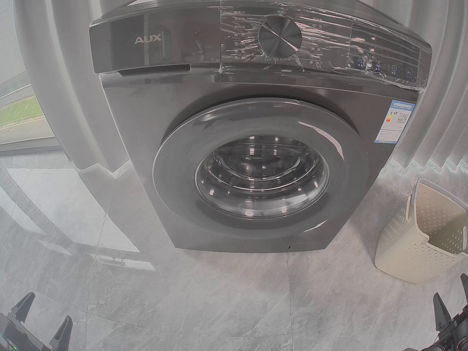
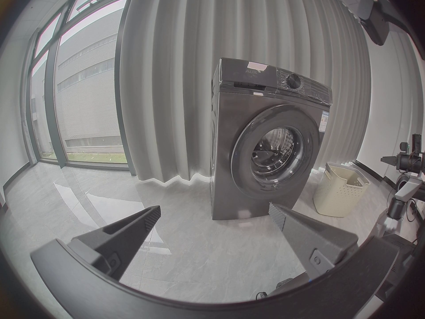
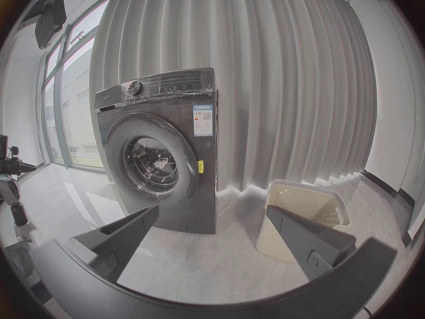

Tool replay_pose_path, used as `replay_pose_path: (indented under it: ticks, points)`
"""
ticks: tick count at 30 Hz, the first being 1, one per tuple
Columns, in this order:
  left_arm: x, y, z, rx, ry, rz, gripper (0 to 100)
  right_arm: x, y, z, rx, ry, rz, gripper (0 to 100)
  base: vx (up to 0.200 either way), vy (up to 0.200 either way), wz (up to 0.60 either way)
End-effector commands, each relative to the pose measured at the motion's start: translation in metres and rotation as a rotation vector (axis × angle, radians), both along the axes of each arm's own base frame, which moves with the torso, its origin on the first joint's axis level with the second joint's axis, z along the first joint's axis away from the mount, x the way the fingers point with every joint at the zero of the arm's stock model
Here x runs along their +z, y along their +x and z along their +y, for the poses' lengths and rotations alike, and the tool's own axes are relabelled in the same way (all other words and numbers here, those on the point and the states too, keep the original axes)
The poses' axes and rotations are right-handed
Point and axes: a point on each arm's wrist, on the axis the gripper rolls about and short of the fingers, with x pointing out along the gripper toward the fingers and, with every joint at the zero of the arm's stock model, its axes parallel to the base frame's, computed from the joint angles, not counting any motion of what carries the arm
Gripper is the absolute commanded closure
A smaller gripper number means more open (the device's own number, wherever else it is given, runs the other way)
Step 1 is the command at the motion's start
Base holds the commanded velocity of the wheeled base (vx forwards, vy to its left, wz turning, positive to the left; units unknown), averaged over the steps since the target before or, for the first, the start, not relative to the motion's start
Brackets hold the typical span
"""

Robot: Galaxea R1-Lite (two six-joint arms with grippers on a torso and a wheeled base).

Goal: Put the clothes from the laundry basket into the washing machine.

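Observation:
A grey front-loading washing machine (image 1: 253, 123) stands before me on the tiled floor, its round door (image 1: 261, 174) closed and the steel drum visible through the glass. The machine (image 2: 265, 138) and its door (image 3: 148, 160) also appear in both wrist views. A cream perforated laundry basket (image 1: 424, 235) stands on the floor to the machine's right; no clothes can be seen inside the basket (image 3: 305, 218) (image 2: 338, 193). My left gripper (image 1: 41, 318) hangs low at the near left, open and holding nothing. My right gripper (image 1: 453, 298) sits low at the near right, close to the basket, open as well.
White pleated curtains (image 1: 58, 74) hang behind the machine. A large floor-to-ceiling window (image 2: 84, 89) is off to the left. Glossy grey floor tiles (image 1: 219, 293) stretch between me and the machine.

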Motion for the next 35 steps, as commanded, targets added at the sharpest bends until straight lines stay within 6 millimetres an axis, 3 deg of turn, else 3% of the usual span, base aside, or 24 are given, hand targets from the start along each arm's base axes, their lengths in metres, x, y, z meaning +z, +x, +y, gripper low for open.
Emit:
replay_pose_path:
  ticks: [1, 6, 10, 35]
  points:
    - [-0.0049, 0.0010, -0.0001, 0.000, 0.001, 0.018, 0, -0.0049, 0.0009, 0.0000, 0.000, 0.001, 0.010, 0, 0.000, 0.000, 0.00]
    - [-0.0049, 0.0012, -0.0005, 0.020, 0.008, 0.021, 0, -0.0051, 0.0009, 0.0000, 0.000, 0.001, 0.012, 0, 0.000, 0.000, 0.00]
    - [-0.0059, -0.0041, -0.0029, 0.171, 0.007, -0.046, 0, -0.0051, 0.0009, 0.0000, 0.000, 0.001, 0.012, 0, 0.000, 0.000, 0.00]
    - [-0.0065, -0.0063, -0.0023, 0.139, -0.002, -0.075, 0, -0.0050, 0.0010, 0.0000, -0.001, 0.000, 0.013, 0, 0.000, 0.000, 0.00]
